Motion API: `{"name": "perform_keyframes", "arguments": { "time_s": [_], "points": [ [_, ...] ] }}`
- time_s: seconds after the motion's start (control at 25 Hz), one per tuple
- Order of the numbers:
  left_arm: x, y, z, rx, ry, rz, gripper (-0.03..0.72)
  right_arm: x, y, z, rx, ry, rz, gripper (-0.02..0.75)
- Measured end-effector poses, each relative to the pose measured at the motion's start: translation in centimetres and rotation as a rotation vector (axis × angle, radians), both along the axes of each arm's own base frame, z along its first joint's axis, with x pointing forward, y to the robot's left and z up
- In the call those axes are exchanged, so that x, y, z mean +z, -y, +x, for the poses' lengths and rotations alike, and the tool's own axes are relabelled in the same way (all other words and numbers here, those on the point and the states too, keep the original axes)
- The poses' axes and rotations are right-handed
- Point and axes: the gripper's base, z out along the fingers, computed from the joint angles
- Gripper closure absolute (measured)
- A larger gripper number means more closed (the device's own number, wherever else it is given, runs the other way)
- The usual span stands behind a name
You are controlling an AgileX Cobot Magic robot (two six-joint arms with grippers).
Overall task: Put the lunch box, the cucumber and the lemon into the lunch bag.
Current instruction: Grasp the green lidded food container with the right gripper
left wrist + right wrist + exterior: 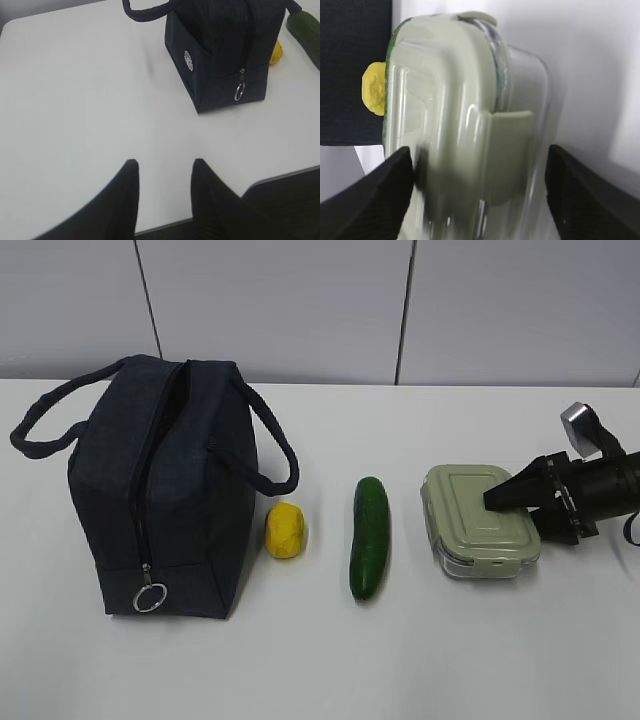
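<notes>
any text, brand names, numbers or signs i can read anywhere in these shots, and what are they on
No readable text in any view.
lunch bag: a small round white logo on its side, shown in the left wrist view; too small and blurred to tell whether it holds letters.
lunch box: the ribbed lid shows no print or embossed words.
cucumber and lemon: no sticker or label seen.

The lunch bag [165,490] is matt dark woven cloth with a shiny metal ring pull [150,597]. The lunch box [482,520] has a smooth, slightly glossy green plastic lid over a clear glossy base. The cucumber [369,537] looks smooth and glossy, the lemon [286,530] dimpled. The surface [320,660] is smooth matt white.
</notes>
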Motion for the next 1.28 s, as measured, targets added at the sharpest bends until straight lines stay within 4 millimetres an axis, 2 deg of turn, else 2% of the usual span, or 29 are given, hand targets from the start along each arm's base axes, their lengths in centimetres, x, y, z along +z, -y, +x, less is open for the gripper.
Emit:
{"name": "perform_keyframes", "arguments": {
  "time_s": [0.4,0.72,0.96,1.12,1.28],
  "points": [
    [0.0,0.0,0.0,0.000,0.000,0.000,0.450,0.0,0.0,0.0,0.001,0.004,0.000,0.138],
    [0.0,0.0,0.0,0.000,0.000,0.000,0.449,0.0,-1.7,0.2,0.046,0.007,0.000,0.139],
    [0.0,0.0,0.0,0.000,0.000,0.000,0.449,0.0,-1.8,0.2,0.049,0.009,0.000,0.139],
    [0.0,0.0,0.0,0.000,0.000,0.000,0.449,0.1,-1.8,0.3,0.049,0.011,0.002,0.173],
    [0.0,0.0,0.0,0.000,0.000,0.000,0.450,0.2,-1.9,0.3,0.049,0.011,0.015,0.253]
  ]
}}
